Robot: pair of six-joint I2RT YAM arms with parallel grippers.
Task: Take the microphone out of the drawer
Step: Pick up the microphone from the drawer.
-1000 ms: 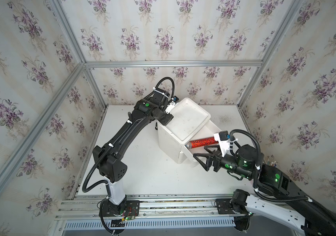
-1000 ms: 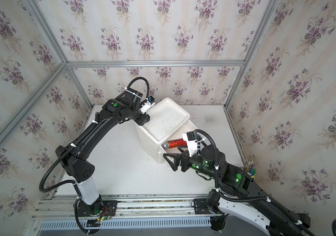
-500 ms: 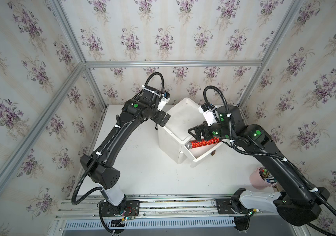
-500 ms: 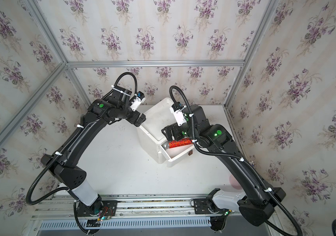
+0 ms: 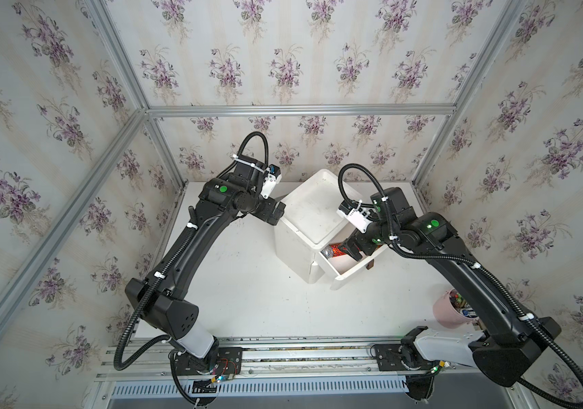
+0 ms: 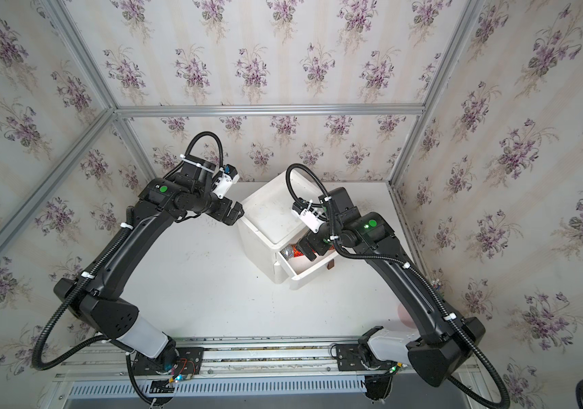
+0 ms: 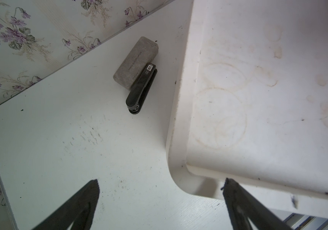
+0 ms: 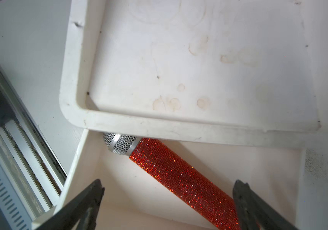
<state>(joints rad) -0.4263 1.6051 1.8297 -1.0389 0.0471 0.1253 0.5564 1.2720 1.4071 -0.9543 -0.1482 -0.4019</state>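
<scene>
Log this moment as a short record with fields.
drawer: pulled open from the white cabinet
microphone: red glitter body, lying in the drawer, head partly under the cabinet top
right pincer: open, over the microphone, not closed on it
left pincer: open, by the cabinet corner, empty
others: grey block touching black stapler; pink cup

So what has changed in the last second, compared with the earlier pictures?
The right gripper swung from in front of the drawer to above it and now hangs, open as before, over the microphone. The left gripper opened wider beside the cabinet corner and shifted slightly. Microphone, open drawer and cabinet stayed put.
</scene>
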